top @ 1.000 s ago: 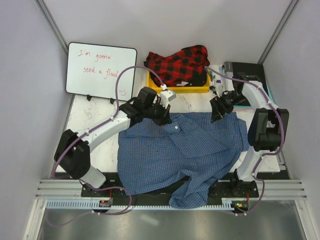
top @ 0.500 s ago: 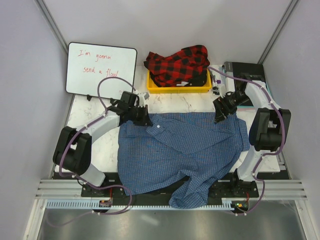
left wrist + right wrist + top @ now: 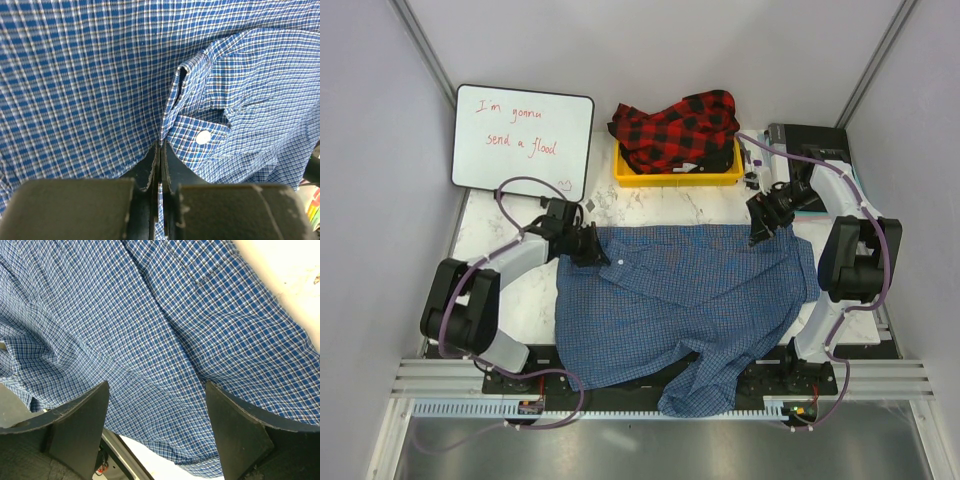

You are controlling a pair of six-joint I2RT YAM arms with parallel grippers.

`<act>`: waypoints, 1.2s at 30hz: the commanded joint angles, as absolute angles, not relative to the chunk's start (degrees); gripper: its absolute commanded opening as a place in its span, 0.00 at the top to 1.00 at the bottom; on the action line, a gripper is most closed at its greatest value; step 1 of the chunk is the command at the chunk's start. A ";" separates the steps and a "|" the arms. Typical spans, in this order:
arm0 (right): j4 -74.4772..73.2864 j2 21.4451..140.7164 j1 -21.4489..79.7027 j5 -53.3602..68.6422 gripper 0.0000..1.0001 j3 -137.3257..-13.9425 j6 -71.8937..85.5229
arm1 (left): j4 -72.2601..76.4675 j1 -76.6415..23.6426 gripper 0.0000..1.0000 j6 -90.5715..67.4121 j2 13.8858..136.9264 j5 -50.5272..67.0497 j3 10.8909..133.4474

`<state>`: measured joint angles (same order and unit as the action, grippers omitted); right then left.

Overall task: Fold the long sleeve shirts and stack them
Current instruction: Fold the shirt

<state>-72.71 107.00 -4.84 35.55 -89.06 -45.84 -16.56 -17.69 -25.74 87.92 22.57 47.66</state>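
Note:
The blue checked shirt (image 3: 680,300) lies spread across the table, with its lower part hanging over the near edge. My left gripper (image 3: 588,245) is at the shirt's far left corner, shut on a fold of the blue cloth (image 3: 200,115) next to a white button (image 3: 203,137). A thin strip of fabric shows between its pressed fingers (image 3: 172,165). My right gripper (image 3: 757,232) hovers open over the shirt's far right part, and the blue fabric (image 3: 165,340) lies below its spread fingers (image 3: 82,415) without touching them. The red-and-black plaid shirt (image 3: 675,128) sits bunched in a yellow bin (image 3: 675,180) at the back.
A whiteboard (image 3: 520,140) with red handwriting leans at the back left. A dark flat device (image 3: 812,140) lies at the back right beside the right arm. Grey walls close in on both sides, and bare marble table (image 3: 520,290) shows left of the shirt.
My left gripper has moved left and slightly nearer, dragging the shirt's buttoned cuff with it. The right gripper has barely shifted.

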 commanded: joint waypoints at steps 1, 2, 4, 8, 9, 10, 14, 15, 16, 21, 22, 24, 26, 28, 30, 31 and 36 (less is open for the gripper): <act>-71.46 107.58 -4.92 35.07 0.15 -90.35 -45.88 | -15.21 -17.05 0.95 -28.83 83.94 21.36 46.32; -71.28 107.67 -4.92 35.07 0.15 -90.18 -45.88 | -15.21 -16.96 0.95 -28.92 83.85 21.27 45.80; -71.02 107.75 -5.01 35.16 0.16 -89.74 -45.88 | -15.90 -17.05 0.83 -28.65 83.76 22.05 45.70; -70.66 107.14 -4.83 34.72 0.17 -88.77 -46.14 | -19.33 -16.26 0.64 -26.64 80.95 22.24 47.27; -70.49 106.62 -4.66 34.46 0.18 -88.16 -46.32 | -20.73 -16.17 0.61 -23.67 80.16 22.15 48.07; -70.40 106.35 -4.48 33.76 0.18 -87.81 -46.41 | -22.05 -16.17 0.48 -21.64 78.50 22.06 49.03; -68.03 105.21 -2.82 31.56 0.22 -83.43 -45.88 | -28.18 -16.17 0.35 -9.08 77.34 21.54 54.13; -66.11 104.94 -1.51 30.86 0.23 -82.45 -45.18 | -29.34 -16.17 0.36 -5.14 78.21 20.92 55.10; -64.96 104.77 -0.89 30.24 0.24 -81.66 -44.48 | -30.57 -16.26 0.38 -3.27 79.35 20.40 56.76; -58.19 105.99 4.47 26.81 0.25 -77.35 -40.35 | -35.42 -16.26 0.45 -0.70 89.81 17.32 59.06; -57.57 106.52 5.00 26.55 0.26 -77.00 -39.99 | -35.68 -16.17 0.45 -0.53 91.39 16.88 59.50; -56.52 108.19 6.50 25.93 0.26 -76.82 -38.94 | -36.47 -15.73 0.47 -0.88 95.26 15.82 60.55; -54.68 109.50 7.90 25.40 0.26 -76.38 -37.71 | -36.30 -15.03 0.48 -0.09 97.98 14.60 61.43; -53.79 110.56 8.78 25.31 0.26 -76.55 -36.48 | -36.21 -14.42 0.50 1.65 100.18 12.93 63.54; -52.21 112.67 9.75 25.49 0.26 -76.99 -35.25 | -35.60 -12.66 0.50 2.46 103.34 11.87 66.08; -51.77 113.46 10.02 25.40 0.26 -77.95 -34.29 | -35.42 -12.05 0.50 2.63 104.32 11.69 67.05; -48.78 119.87 11.34 23.39 0.27 -83.13 -31.73 | -34.45 -8.88 0.51 4.30 110.82 12.13 73.28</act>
<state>-55.40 114.19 10.17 25.91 -80.23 -34.22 -36.27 -10.96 -0.25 106.26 14.66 68.75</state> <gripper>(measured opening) 0.734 0.492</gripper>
